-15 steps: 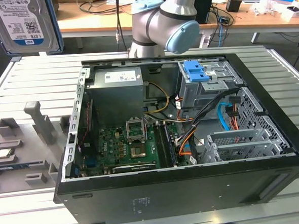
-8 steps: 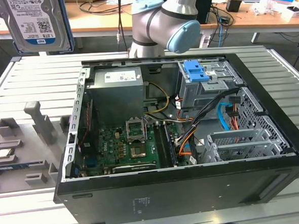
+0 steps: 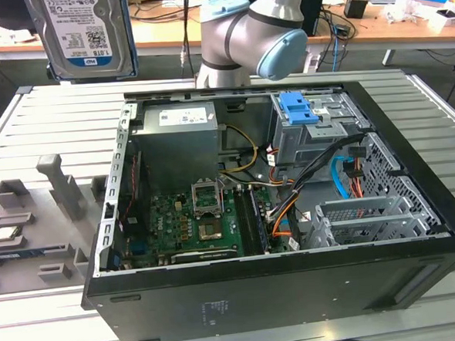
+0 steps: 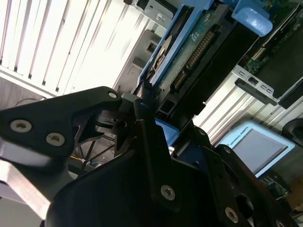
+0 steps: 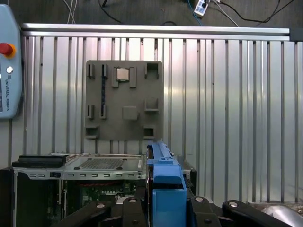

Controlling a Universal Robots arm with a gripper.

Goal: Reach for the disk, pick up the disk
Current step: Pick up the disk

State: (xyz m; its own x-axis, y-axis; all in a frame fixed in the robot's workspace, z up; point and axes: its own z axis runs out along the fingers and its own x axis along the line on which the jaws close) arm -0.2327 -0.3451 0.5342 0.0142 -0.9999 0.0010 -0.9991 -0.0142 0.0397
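The tool (image 4: 137, 101) is clamped on the disk (image 3: 88, 32), held edge-up in the air above the table (image 3: 47, 120). Below it are the open case (image 3: 258, 292), with its blue bracket (image 3: 297, 108), and a grey tray (image 5: 118, 130) beside the case.

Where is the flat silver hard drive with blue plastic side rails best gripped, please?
Probably across its thickness near one end, coming edge-on: the flat silver hard drive offers two broad parallel faces, and the pincer clamps it that way now.
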